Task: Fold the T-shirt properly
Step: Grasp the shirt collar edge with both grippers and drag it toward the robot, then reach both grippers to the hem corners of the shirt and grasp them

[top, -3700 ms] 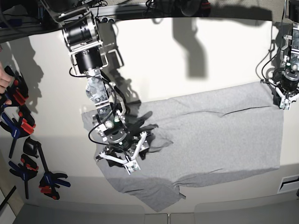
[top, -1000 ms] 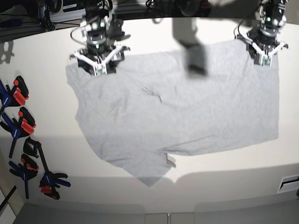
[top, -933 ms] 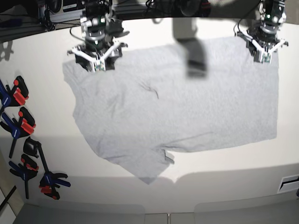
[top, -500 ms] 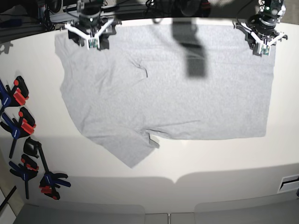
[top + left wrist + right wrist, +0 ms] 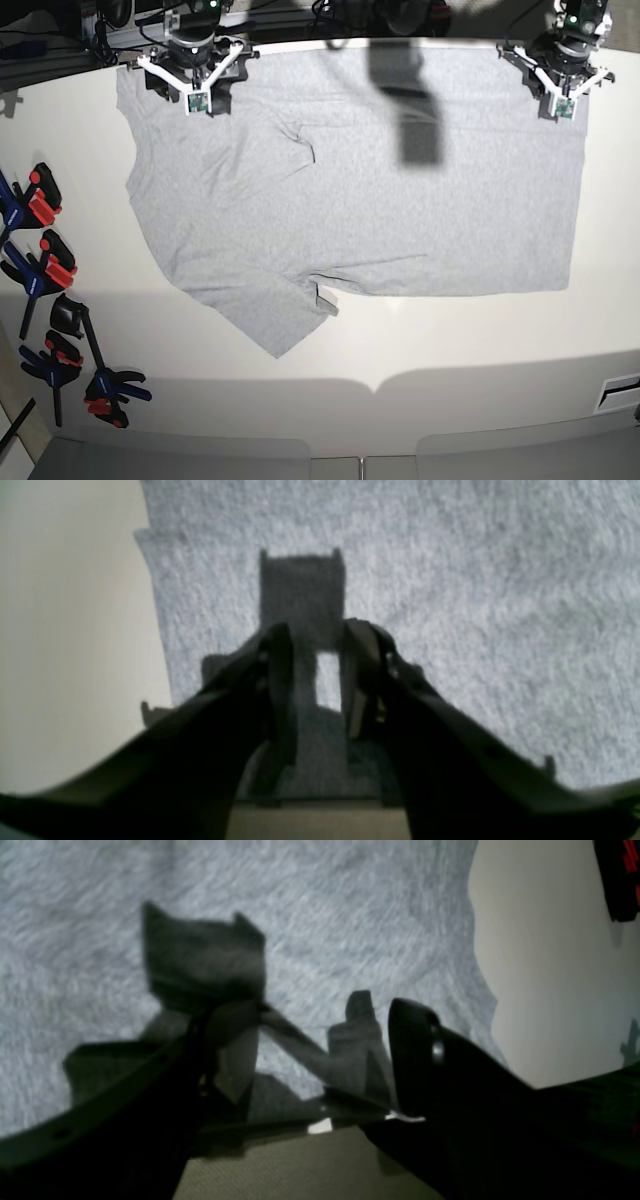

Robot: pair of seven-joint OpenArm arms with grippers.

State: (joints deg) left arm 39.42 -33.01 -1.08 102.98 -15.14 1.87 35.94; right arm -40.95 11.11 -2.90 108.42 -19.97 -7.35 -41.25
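Nearest the front edge of the worktop (image 5: 470,400) it's just bare cream surface, with a bunch of black, red and blue clamps (image 5: 45,300) lined up along the left edge. Going back from there, the T-shirt (image 5: 350,180) lies spread flat across the middle and rear of the table. One sleeve pokes out toward the front-left, and there's a small crease near the middle of the cloth. No lettering is showing on the side facing up.

At the back edge both arms sit over the shirt's rear corners. The right gripper (image 5: 191,88) is at the rear-left corner with its fingers (image 5: 415,1050) spread well apart over the fabric. The left gripper (image 5: 558,95) is at the rear-right corner. Its fingers (image 5: 277,680) are only a little apart, with a narrow gap of grey cloth visible between them, so they aren't pinching anything.
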